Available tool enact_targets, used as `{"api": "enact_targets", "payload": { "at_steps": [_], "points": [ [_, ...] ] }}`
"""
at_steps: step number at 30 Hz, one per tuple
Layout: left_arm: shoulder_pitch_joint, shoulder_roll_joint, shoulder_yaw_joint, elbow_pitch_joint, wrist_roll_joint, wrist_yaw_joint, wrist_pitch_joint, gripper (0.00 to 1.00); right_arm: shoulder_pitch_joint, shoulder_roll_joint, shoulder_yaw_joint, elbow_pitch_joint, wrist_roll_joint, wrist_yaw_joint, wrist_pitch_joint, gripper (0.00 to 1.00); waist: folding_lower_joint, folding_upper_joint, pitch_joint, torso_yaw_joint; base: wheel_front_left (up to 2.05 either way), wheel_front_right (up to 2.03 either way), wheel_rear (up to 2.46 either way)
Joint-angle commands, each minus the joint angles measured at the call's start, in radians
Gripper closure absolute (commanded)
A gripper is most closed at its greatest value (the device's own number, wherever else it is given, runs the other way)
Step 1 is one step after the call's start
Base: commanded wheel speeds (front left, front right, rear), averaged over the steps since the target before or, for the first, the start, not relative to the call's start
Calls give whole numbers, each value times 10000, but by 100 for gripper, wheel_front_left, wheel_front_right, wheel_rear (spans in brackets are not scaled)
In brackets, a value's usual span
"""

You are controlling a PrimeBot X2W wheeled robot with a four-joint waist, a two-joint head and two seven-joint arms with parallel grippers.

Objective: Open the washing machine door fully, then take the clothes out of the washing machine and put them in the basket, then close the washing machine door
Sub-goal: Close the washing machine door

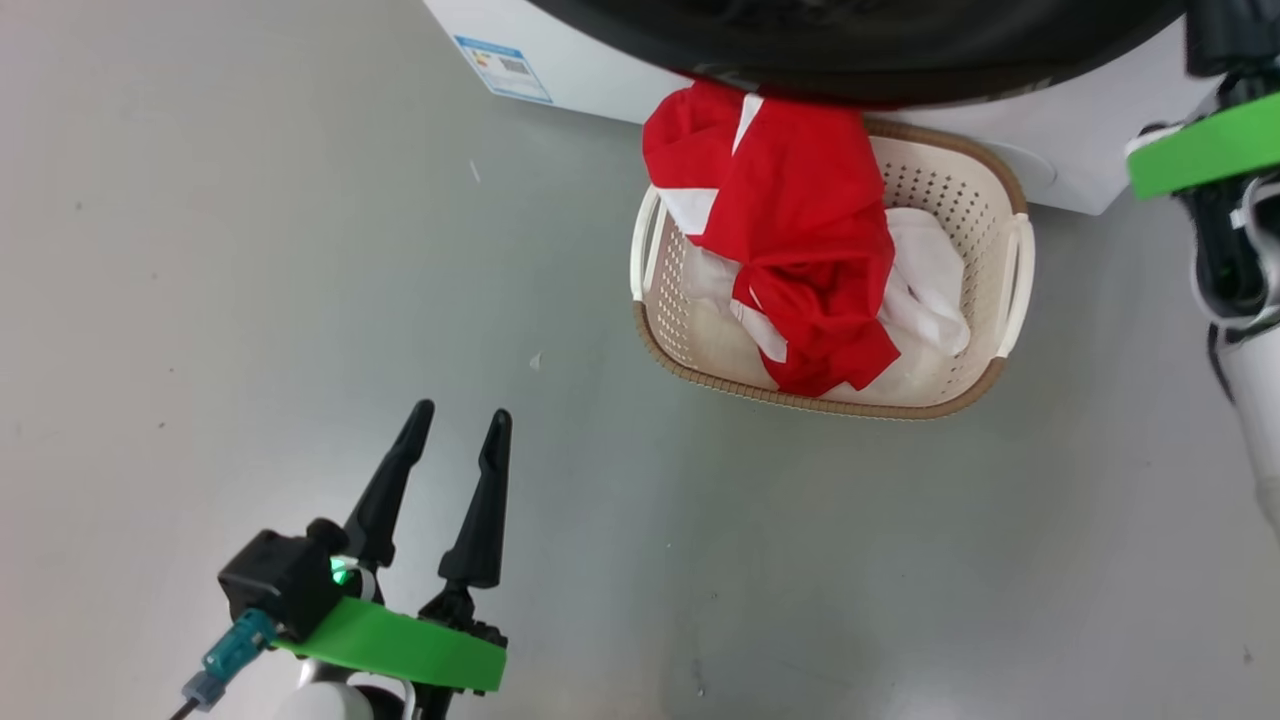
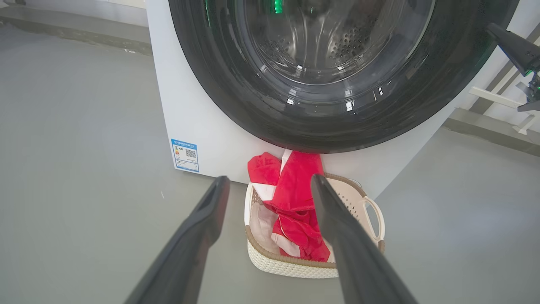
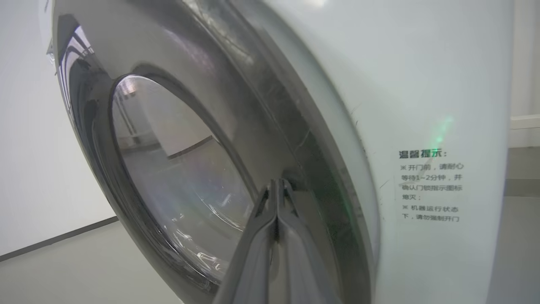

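The washing machine (image 1: 600, 70) stands at the top of the head view, and its door (image 2: 329, 105), glossy black rim around clear glass, lies close against the white front. My right gripper (image 3: 278, 182) is shut, with nothing between its fingers and its tips against the door's black rim (image 3: 295, 139). The red and white clothes (image 1: 790, 220) lie heaped in the basket (image 1: 960, 170) on the floor just below the door, one end draped over the basket's back rim. My left gripper (image 1: 462, 412) hangs open over bare floor, well short of the basket, holding nothing.
A blue label (image 1: 503, 68) marks the machine's lower front corner. My right forearm (image 1: 1250, 300) with its green band runs down the right edge. Grey floor (image 1: 250, 300) spreads wide on the left. A wall and skirting (image 2: 498, 97) stand beyond the machine.
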Motion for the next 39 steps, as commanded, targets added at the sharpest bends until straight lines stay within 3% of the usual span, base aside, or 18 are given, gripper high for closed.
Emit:
{"api": "enact_targets", "payload": {
  "at_steps": [1, 8, 17, 18, 19, 20, 22, 23, 24, 39],
  "points": [
    [-165, 158, 297, -286, -54, -52, -122, 0, -307, 3, -52, -234, 39, 46, -63, 100, 0, -1, 108, 88, 0, 0, 0],
    [-301, 158, 217, -364, -117, -52, -122, 0, -809, -94, -442, -265, 90, 46, -63, 100, 0, -1, 314, 201, 0, 0, 0],
    [-372, 158, 227, -275, -84, -52, -122, 0, -745, -124, 39, -236, 99, 46, -63, 100, 0, -1, 271, 104, 0, 0, 0],
    [-349, 158, 245, -243, -49, -52, -122, 0, -632, -102, 119, -248, 112, 46, -63, 93, 0, -1, 204, 71, 0, 0, 0],
    [-323, 158, 270, -212, -12, -52, -122, 0, -515, -94, 221, -254, 117, 46, -63, 78, 0, -1, 142, 34, 0, 0, 0],
    [-323, 158, 270, -212, -12, -52, -122, 0, -515, -94, 221, -254, 117, 46, -63, 78, 0, -1, 142, 34, 0, 0, 0],
    [-285, 158, 301, -153, 72, -52, -122, 0, -255, -68, 304, -338, 146, 46, -63, 53, 0, -1, 6, -29, 0, 0, 0],
    [-263, 158, 320, -118, 121, -52, -122, 0, -93, -55, 374, -372, 149, 46, -63, 12, 0, -1, -77, -69, 0, 0, 0],
    [-237, 158, 350, -79, 169, -52, -122, 0, 71, -39, 420, -414, 155, 46, -63, 0, 0, -1, -152, -112, 0, 0, 0],
    [302, 158, 841, 440, 931, -52, -122, 0, 2937, 48, 758, -888, 106, 46, -63, 0, 0, -1, -1400, -912, 0, 0, 0]
  ]
}}
